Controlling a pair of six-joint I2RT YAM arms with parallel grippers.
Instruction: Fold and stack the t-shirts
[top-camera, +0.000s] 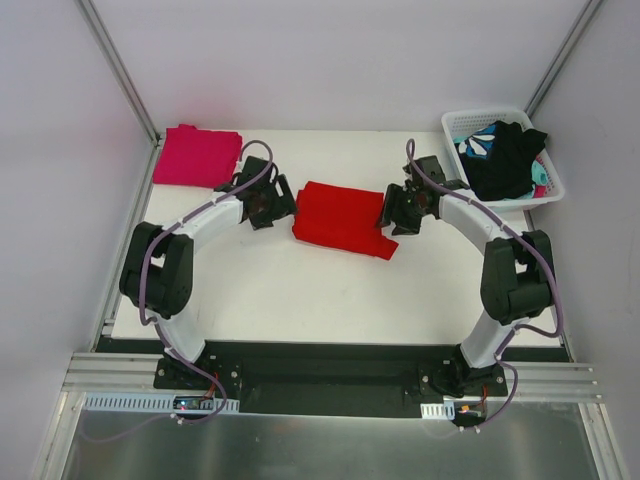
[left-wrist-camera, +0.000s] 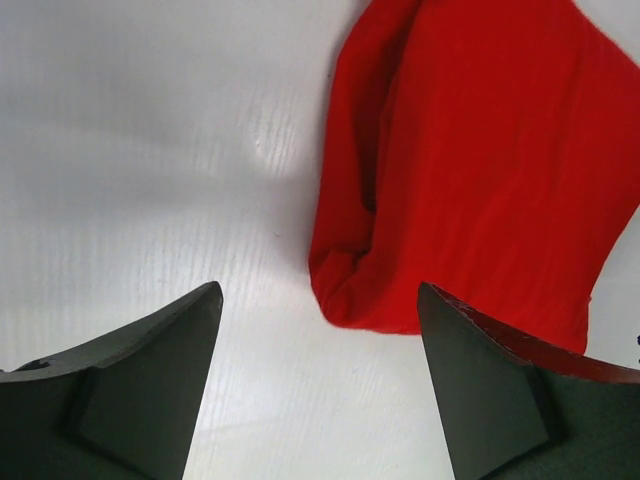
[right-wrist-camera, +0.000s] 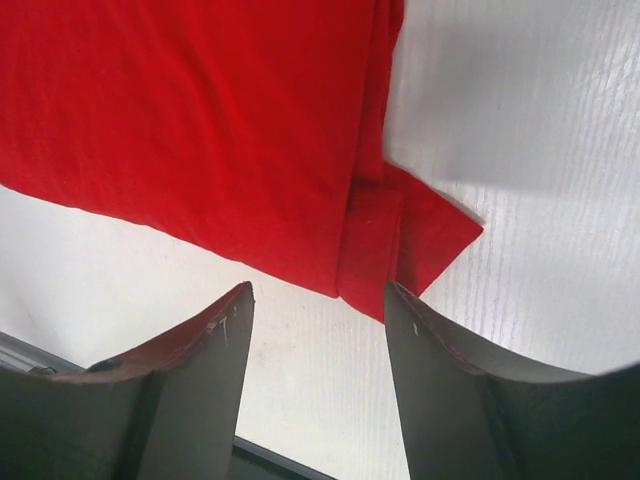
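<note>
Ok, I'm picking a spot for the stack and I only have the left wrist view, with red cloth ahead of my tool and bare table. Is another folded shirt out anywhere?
Observer: Yes. A folded pink shirt lies at the far left corner of the table, apart from the red shirt.
Operator: Where is the right arm?
Observer: Its tool is open beside the red shirt's right end, where a small flap sticks out at the corner.
Operator: Is anything left to fold?
Observer: A white basket at the far right corner holds black cloth and a teal-and-white patterned piece.
</note>
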